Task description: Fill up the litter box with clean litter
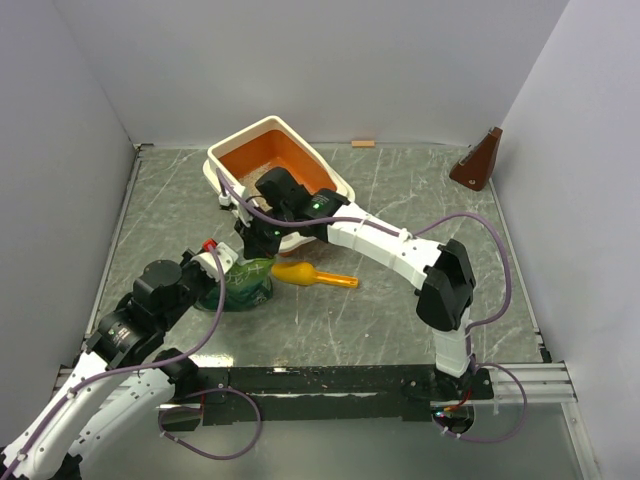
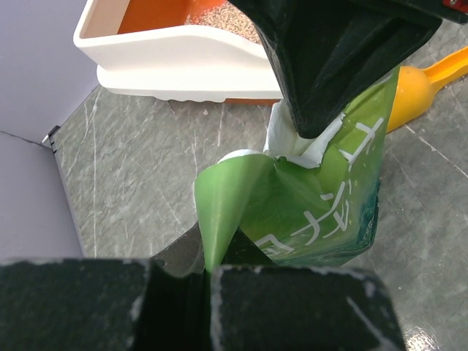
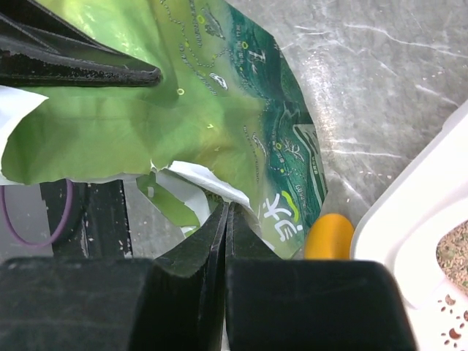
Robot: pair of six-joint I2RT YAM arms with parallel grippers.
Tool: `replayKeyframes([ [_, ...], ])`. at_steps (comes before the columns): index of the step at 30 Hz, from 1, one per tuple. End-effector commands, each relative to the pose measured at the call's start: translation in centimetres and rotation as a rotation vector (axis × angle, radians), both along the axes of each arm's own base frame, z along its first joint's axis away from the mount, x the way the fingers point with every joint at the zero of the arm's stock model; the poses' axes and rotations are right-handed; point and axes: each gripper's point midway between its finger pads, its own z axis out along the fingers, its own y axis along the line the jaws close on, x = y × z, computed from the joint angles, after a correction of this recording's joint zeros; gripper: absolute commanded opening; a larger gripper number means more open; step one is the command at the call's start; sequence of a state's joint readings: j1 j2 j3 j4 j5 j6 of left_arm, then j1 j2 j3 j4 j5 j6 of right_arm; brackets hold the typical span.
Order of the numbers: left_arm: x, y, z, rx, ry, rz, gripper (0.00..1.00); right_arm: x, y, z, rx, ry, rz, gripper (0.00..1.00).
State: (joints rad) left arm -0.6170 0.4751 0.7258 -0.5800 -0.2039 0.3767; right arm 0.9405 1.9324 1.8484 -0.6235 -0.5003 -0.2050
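Observation:
The litter box (image 1: 228, 152) stands at the back centre, cream rim and orange walls, with some clean litter (image 1: 262, 178) in it. In front of it a crinkled green bag (image 1: 246, 285) stands on the table. My left gripper (image 2: 203, 267) is shut on a fold of the bag (image 2: 307, 205) at its near side. Reaching down from above, my right gripper (image 3: 225, 208) is shut on the torn white top edge of the bag (image 3: 183, 110). The left wrist view also shows the box (image 2: 168, 55) with litter (image 2: 227, 22) just beyond the bag.
A yellow-orange scoop (image 1: 312, 276) lies right of the bag, its handle pointing right. A brown wedge (image 1: 478, 160) leans in the back right corner, and a small wooden piece (image 1: 363, 143) lies at the back wall. White walls enclose the table on three sides.

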Motion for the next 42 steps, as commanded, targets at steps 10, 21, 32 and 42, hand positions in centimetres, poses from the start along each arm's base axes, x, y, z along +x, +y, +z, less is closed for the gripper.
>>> replayKeyframes([
  [10,0.3,-2.1,5.7,-0.135,-0.178,-0.084,0.01,-1.7,-1.5,-1.3,-0.073,-0.048,0.175,0.51],
  [21,-0.4,-2.4,6.1,-0.138,-0.191,-0.120,0.01,-3.9,-3.3,1.2,-0.040,-0.096,0.253,0.73],
  [32,-0.6,-2.5,6.0,-0.141,-0.189,-0.129,0.01,-2.8,-2.2,7.6,0.105,-0.092,0.103,0.34],
  [42,-0.6,-2.3,6.2,-0.146,-0.194,-0.119,0.01,-2.7,-1.6,6.3,0.085,-0.030,0.089,0.00],
])
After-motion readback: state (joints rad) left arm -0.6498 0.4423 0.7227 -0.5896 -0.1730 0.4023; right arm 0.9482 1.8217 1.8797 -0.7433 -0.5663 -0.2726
